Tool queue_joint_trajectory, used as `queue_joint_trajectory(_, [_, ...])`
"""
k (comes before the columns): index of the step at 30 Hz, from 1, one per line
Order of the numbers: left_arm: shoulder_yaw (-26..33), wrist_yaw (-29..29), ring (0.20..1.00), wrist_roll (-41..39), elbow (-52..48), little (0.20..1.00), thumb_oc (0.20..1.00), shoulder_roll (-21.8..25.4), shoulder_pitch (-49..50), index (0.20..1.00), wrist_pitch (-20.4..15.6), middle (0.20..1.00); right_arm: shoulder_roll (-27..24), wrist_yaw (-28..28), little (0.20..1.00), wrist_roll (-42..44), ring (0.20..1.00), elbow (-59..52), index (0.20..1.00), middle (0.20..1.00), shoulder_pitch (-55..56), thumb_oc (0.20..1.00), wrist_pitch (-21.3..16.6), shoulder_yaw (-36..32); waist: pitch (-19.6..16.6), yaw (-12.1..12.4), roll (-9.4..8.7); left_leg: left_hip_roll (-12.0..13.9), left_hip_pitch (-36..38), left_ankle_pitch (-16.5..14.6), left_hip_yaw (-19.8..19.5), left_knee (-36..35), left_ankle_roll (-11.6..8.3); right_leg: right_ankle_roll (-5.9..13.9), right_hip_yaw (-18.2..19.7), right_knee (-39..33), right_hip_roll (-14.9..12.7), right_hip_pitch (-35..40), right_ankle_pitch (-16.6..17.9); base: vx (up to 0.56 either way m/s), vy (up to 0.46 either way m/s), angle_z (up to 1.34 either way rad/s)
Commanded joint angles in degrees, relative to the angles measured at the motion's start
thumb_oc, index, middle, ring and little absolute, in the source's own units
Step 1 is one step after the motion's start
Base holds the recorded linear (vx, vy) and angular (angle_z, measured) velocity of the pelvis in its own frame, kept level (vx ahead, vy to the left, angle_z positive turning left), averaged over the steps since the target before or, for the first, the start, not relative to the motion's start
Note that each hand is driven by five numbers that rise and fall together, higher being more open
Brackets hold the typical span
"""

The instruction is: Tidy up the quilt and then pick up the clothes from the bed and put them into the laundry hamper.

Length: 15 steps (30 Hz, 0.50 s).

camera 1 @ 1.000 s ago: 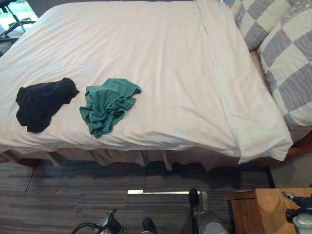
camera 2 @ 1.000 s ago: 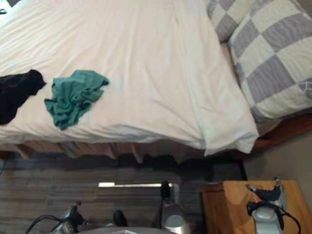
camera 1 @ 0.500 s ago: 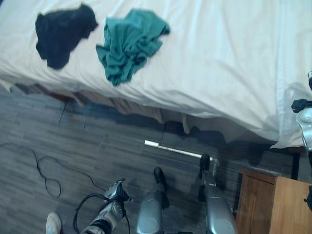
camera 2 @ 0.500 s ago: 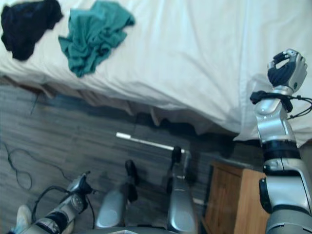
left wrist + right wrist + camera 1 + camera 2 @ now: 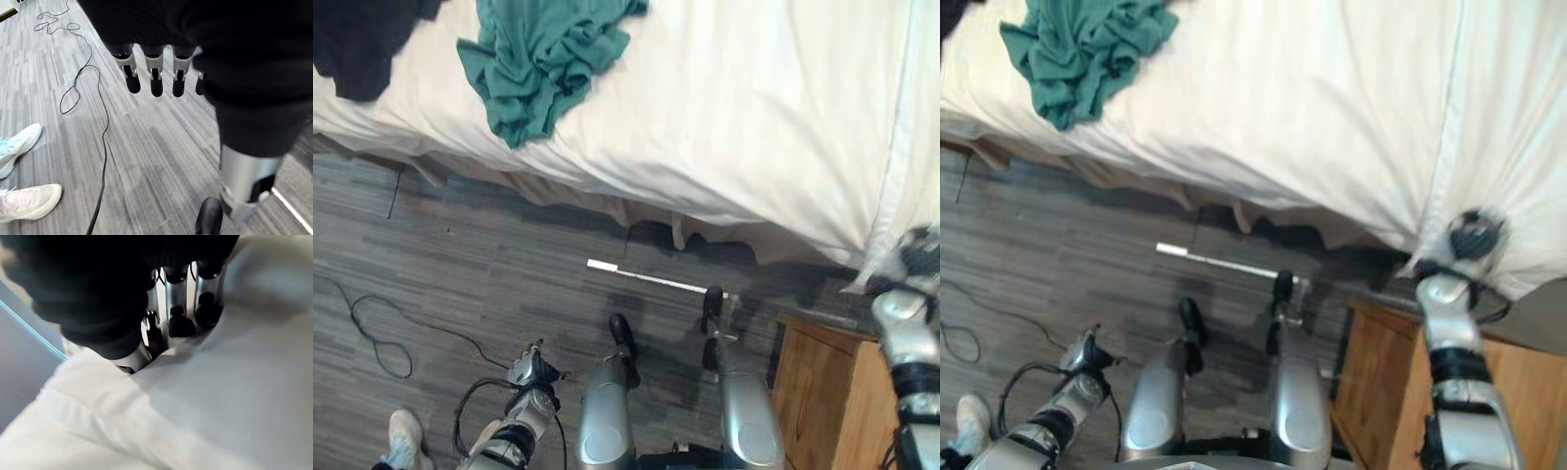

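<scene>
- Right wrist view: your right hand has fingers curled into the white quilt at its hanging corner, apparently gripping.
- Left hand hangs relaxed, empty.
- Quilt step underway; next, pull the corner square.
- Green garment and black garment wait on the bed.

You get even, soft room light; your right hand is motion-blurred, with dark shadow below it, under the quilt edge.
</scene>
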Motion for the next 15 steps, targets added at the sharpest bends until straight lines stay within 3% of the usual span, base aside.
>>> queue_joint_trajectory(1, [1.28, 1.49, 1.0, 2.61, 0.83, 1.0, 1.0, -0.48, 4.35, 1.0, 0.82, 1.0, 7.48, 6.77, 0.2, -1.46, 0.2, 2.57, 0.2, 0.2, 19.93, 0.2, 3.51, 6.63, -6.26, -3.83, -0.37, 3.76, -2.38, -1.09, -3.86, 1.53, -4.39, 9.17, 2.04, 2.18, -5.75, 2.01, -6.4, 0.18, 0.049, -0.05])
queue_joint_trajectory(3, [1.78, 1.22, 1.0, 2.83, -0.22, 1.0, 1.0, -1.26, 6.55, 1.0, 0.55, 1.0, 9.68, 9.37, 0.827, -2.78, 0.827, 3.61, 0.827, 0.827, 23.9, 0.827, 3.91, 9.11, -8.2, -4.54, -0.7, 3.21, 0.92, -0.85, -3.05, -0.7, -4.52, 9.34, 1.71, -1.66, -5.43, 5.7, -5.34, 0.18, 0.053, -0.1])
queue_joint_trajectory(4, [2.24, 1.11, 1.0, 2.63, -0.4, 1.0, 1.0, -1.5, 7.56, 1.0, 0.35, 1.0, 10.33, 10.27, 1.0, -3.46, 1.0, 4.78, 1.0, 1.0, 24.94, 1.0, 4.35, 10.05, -9.07, -4.68, -0.86, 2.76, 2.16, -0.95, -2.68, -1.37, -4.58, 9.43, 1.55, -3.44, -5.4, 7.42, -4.78, 0.17, 0.049, -0.08])
queue_joint_trajectory(8, [4.21, 0.91, 1.0, 0.55, 0.44, 1.0, 1.0, -3.05, 9.99, 1.0, -0.28, 1.0, 10.22, 12.95, 1.0, -5.03, 1.0, 11.38, 1.0, 1.0, 23.32, 1.0, 5.95, 12.2, -10.97, -4.64, -1.16, 1.19, 1.97, -1.3, -2.12, 3.04, -5.17, 9.7, 1.69, -8.25, -6.65, 11.77, -3.13, 0.09, 0.106, -0.19])
queue_joint_trajectory(11, [5.75, 2.34, 1.0, -2.98, 2.34, 1.0, 1.0, -3.55, 9.48, 1.0, -1.12, 1.0, 8.51, 13.66, 1.0, -7.15, 1.0, 15.35, 1.0, 1.0, 20.18, 1.0, 6.17, 14.09, -11.02, -3.19, -1.95, 0.67, -0.62, 0.65, -7.3, 9.52, -7.83, 9.5, 2.13, -9.85, -7.94, 12.61, -2.6, 0.01, 0.162, -0.24])
queue_joint_trajectory(12, [6.19, 2.86, 1.0, -3.7, 3.63, 1.0, 1.0, -3.72, 9.32, 1.0, -1.15, 1.0, 8.09, 13.86, 1.0, -8.36, 1.0, 16.78, 1.0, 1.0, 19.83, 1.0, 6.56, 14.61, -11.68, -3.16, -2.02, 2.99, -0.56, 0.79, -7.83, 7.97, -8.17, 10.3, 1.68, -10.27, -9.32, 12.94, -2.45, 0.05, 0.365, -0.21])
queue_joint_trajectory(13, [6.89, 2.91, 1.0, -3.91, 5.61, 1.0, 1.0, -3.92, 9.4, 1.0, -0.81, 1.0, 7.94, 14.4, 1.0, -9.21, 1.0, 17.72, 1.0, 1.0, 19.49, 1.0, 7.19, 15.1, -12.76, -3.19, -1.94, 6.96, 0.21, 1.48, -7.98, 4.27, -8.37, 11.69, 2.02, -10.27, -11.01, 12.85, -2.2, 0.12, 0.455, -0.01])
queue_joint_trajectory(15, [6.85, 3.05, 1.0, -3.41, 7.29, 1.0, 1.0, -3.83, 9.45, 1.0, -0.79, 1.0, 7.66, 14.62, 1.0, -9.49, 1.0, 19.64, 1.0, 1.0, 19.34, 1.0, 7.53, 15.88, -14.02, -2.31, -1.29, 13.8, 2.5, 6.11, -7.14, -3.45, -9.42, 12.74, 2.47, -9.93, -12.47, 13.24, -2.4, 0.13, 0.494, 0.16])
